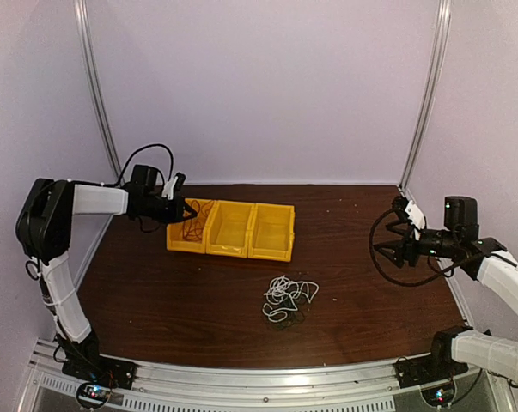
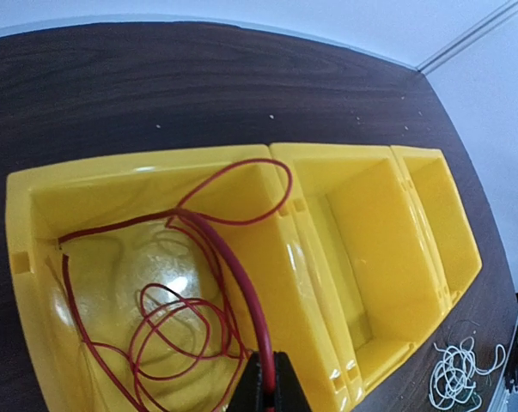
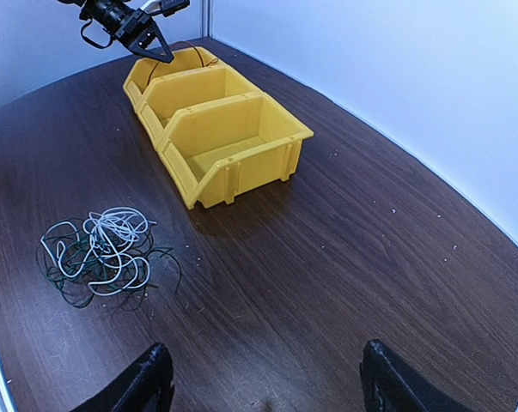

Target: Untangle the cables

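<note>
Your left jaws are clamped on the red cable [image 2: 241,283], which trails from them down into the leftmost yellow bin [image 2: 22,223] and coils on its floor, with one loop reaching up against the wall next to the middle bin [image 2: 362,257]. The white cable [image 3: 112,225] and the dark green-black cable [image 3: 70,296] lie tangled together on the bench [image 3: 327,257], in front of the bins. Your right jaws stand wide apart, holding nothing, above the bench's right side.
</note>
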